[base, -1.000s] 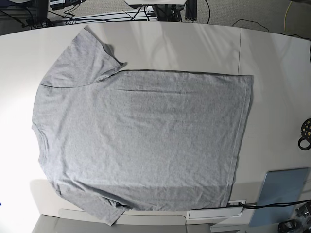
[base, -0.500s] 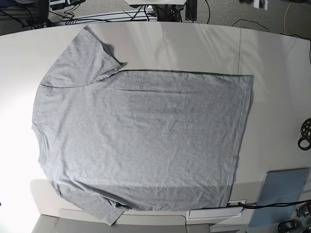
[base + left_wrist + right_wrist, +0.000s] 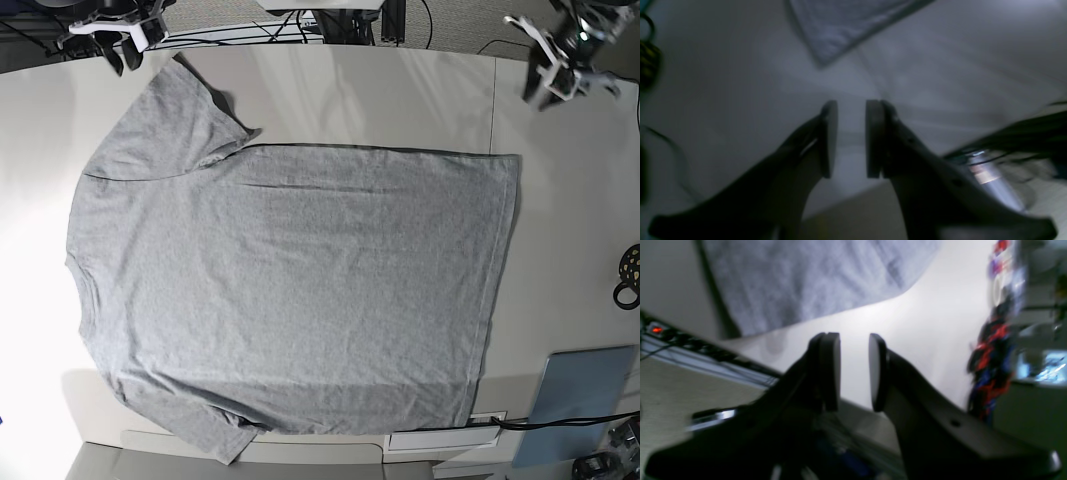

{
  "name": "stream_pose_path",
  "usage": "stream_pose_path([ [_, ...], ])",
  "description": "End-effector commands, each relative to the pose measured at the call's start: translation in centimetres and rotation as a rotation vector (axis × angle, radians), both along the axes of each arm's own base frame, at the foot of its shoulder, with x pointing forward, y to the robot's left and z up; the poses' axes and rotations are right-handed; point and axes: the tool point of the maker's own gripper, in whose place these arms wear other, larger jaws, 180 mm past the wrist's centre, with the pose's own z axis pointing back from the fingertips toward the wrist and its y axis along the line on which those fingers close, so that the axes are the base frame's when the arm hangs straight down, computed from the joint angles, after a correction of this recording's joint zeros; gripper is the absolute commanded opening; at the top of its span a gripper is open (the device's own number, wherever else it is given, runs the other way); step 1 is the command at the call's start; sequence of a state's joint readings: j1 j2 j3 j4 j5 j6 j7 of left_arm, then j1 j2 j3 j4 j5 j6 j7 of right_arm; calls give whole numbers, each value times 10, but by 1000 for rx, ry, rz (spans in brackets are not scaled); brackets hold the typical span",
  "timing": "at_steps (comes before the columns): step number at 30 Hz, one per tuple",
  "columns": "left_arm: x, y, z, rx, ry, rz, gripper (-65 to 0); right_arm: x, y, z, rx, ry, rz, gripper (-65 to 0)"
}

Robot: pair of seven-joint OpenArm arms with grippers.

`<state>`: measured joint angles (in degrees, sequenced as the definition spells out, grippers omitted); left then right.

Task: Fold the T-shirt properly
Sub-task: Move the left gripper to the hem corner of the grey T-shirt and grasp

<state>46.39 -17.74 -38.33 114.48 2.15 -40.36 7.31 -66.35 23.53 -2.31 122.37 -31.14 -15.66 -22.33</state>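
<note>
The heather-grey T-shirt [image 3: 290,290] lies flat on the white table [image 3: 570,200], plain side up, with its neck to the left and its hem to the right. My left gripper [image 3: 548,88] hangs open above the far right of the table, just beyond the shirt's far hem corner [image 3: 840,26]. Nothing is between its pads, as the left wrist view [image 3: 851,110] shows. My right gripper [image 3: 125,55] is open over the far left table edge, next to the far sleeve [image 3: 190,110]. In the right wrist view [image 3: 854,340] grey cloth [image 3: 806,280] lies ahead of its empty fingers.
A black and yellow ring-shaped object [image 3: 630,275] lies at the right edge. A flat blue-grey board [image 3: 580,400] sits at the near right, and a white box with a cable [image 3: 445,435] beside it. Cables and a power strip [image 3: 660,331] run beyond the far edge.
Both arms have come into the base view at the far corners of the table, where none showed before. The T-shirt has not moved.
</note>
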Motion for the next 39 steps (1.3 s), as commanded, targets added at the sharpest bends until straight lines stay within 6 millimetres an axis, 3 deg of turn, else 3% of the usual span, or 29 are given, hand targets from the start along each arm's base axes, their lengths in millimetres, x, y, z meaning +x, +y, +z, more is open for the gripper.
stream_pose_path([
  [1,9,0,10,13,-39,-31,-491,5,0,10,-31,-35,23,-499],
  [5,26,-23,1,72,-20,-192,-489,21,-15,23,-139,-86,33,-499],
  [11,61,-45,-17,278,-108,-259,-332,39,-49,33,-251,-67,23,-498],
  [13,69,-48,-25,285,-109,-268,-314,43,-59,38,-282,-61,29,-489],
  [18,79,-47,-54,294,-61,-324,-315,44,-72,44,-319,-49,32,-462],
  [27,92,-24,-109,378,54,-359,-315,49,-65,46,-305,-75,65,-462],
  [33,86,-6,-140,523,140,-466,-316,49,-65,46,-306,-75,65,-462],
  [36,80,-4,-145,569,162,-515,-394,50,-65,46,-305,-76,68,-462],
  [39,79,-4,-146,576,165,-519,-566,52,-65,46,-304,-79,69,-463],
])
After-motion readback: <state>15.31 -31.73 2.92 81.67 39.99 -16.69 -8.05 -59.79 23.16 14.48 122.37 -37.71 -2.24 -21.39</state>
